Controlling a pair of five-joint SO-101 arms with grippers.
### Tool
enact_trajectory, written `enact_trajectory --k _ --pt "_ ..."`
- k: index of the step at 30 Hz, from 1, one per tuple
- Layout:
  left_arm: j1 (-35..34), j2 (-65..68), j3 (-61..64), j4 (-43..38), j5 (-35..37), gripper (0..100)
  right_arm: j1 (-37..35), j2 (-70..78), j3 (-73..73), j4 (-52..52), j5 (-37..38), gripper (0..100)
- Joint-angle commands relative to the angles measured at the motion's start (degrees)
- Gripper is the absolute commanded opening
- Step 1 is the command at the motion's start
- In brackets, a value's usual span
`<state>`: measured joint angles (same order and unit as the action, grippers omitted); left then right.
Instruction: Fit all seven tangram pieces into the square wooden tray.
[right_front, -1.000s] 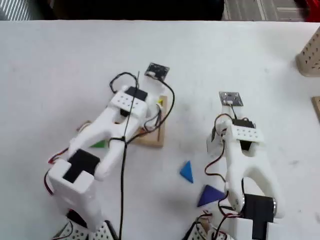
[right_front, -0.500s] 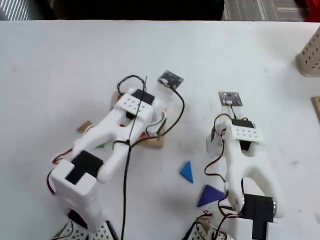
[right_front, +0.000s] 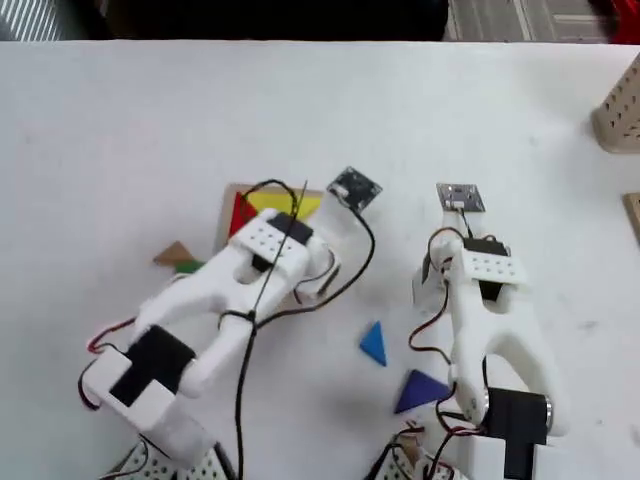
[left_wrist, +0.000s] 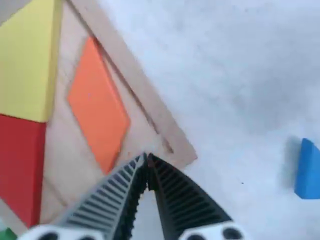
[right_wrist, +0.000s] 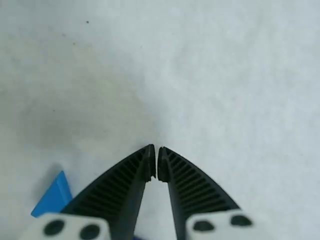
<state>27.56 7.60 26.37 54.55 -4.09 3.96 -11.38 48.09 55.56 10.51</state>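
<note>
Three pieces (left_wrist: 97, 107) sit in the tray (left_wrist: 147, 100), four outside.

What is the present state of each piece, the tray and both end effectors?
Square wooden tray, partly filled.
Yellow tangram piece, in tray.
Red tangram piece, in tray.
Orange parallelogram piece, in tray.
Brown triangle, on table, outside tray.
Green piece, mostly hidden by arm.
Small blue triangle, on table.
Purple triangle, on table.
Left end effector, shut, empty.
Right end effector, shut, empty.
</note>
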Motion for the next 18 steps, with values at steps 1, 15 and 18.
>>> enact_trajectory --k 1,15,18 --pt "-1.0 -3.5 0.5 -6.7 2.5 2 -0.7 -2.1 -0.2 -0.7 0.8 2.4" --pt "-8.5 -4.4 6.5 -2.5 14.5 2 -0.7 -2.1 -0.2 -0.7 0.8 2.4" --pt "-8.7 -9.4 8.3 -1.1 14.5 2 -0.7 -2.1 -0.2 -0.7 0.8 2.4"
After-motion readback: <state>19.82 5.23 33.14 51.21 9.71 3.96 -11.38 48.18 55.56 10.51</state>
